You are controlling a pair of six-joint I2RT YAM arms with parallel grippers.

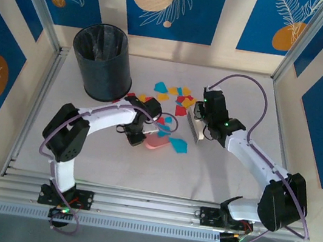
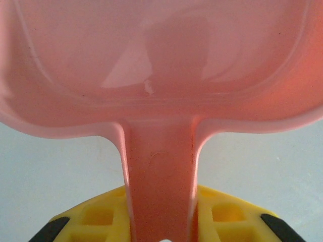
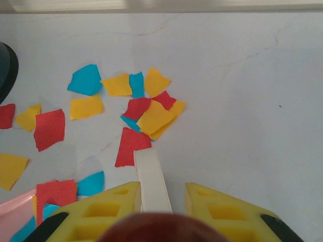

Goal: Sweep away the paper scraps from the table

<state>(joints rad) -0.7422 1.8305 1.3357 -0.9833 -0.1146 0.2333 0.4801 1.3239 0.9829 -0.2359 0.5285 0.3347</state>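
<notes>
- The bin (image 1: 103,62) stands at the far left of the table (image 1: 226,180).
- The paper scraps (image 1: 174,97) lie right of it, mid-table.
- The dustpan (image 1: 157,143) sits just nearer, a few scraps touching it.
- A flat tool (image 1: 196,128) stands right of the dustpan.

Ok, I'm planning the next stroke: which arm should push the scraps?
Right, probably: the right gripper holds a white flat strip at the edge of the paper scraps; the left gripper is busy holding the pink dustpan.
</notes>
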